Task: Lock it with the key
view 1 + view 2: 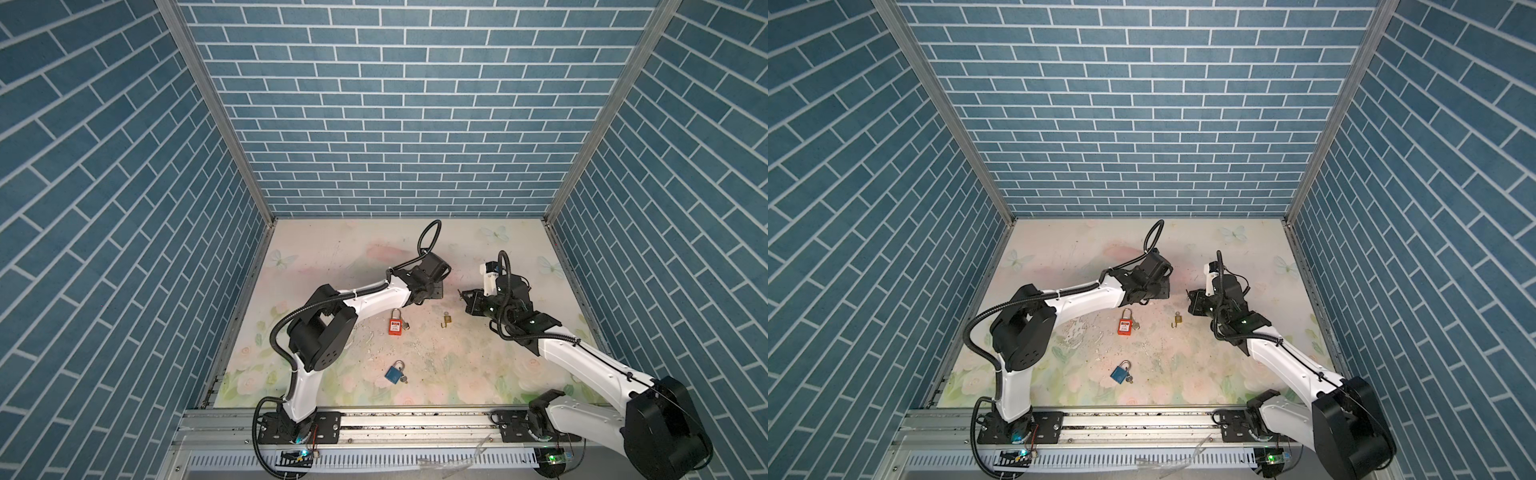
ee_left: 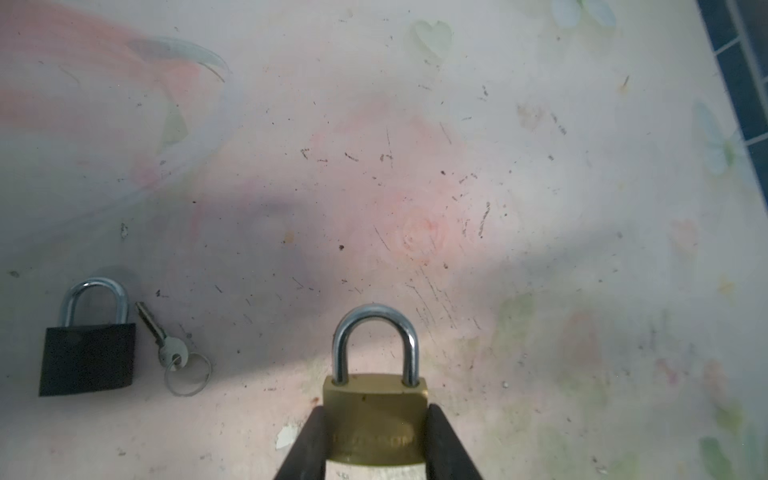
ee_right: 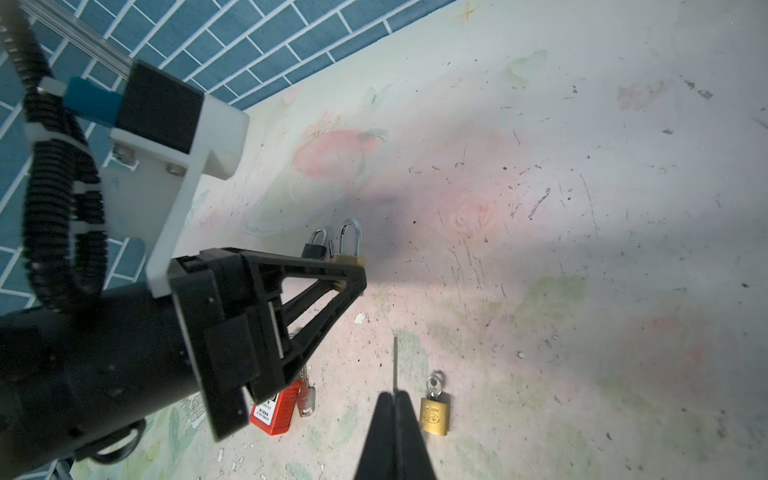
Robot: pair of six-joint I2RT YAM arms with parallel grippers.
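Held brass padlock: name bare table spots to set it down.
Free: table strip along the back wall; patch between blue padlock and right arm. Crowded: centre, around red padlock and small brass padlock.

top views look down (wrist views close to table (image 2: 540, 124)).

The large padlock (image 2: 376, 419) has a dull-gold brass body with a brushed look and a polished, mirror-bright steel shackle. The fingers (image 2: 305, 449) of the left gripper (image 2: 375, 411) pressed on it look like matt black plastic, as do those of the right gripper (image 3: 394, 401), pinched on a thin grey metal key (image 3: 394, 365). The black padlock (image 2: 87, 359) has a matt body and a glossy chromed shackle. The loose key (image 2: 168, 353) and ring beside it are dull silvery metal. The red padlock (image 3: 276, 409) looks like glossy plastic. The table mat (image 2: 457, 145) is matt, printed, scuffed and scratched.
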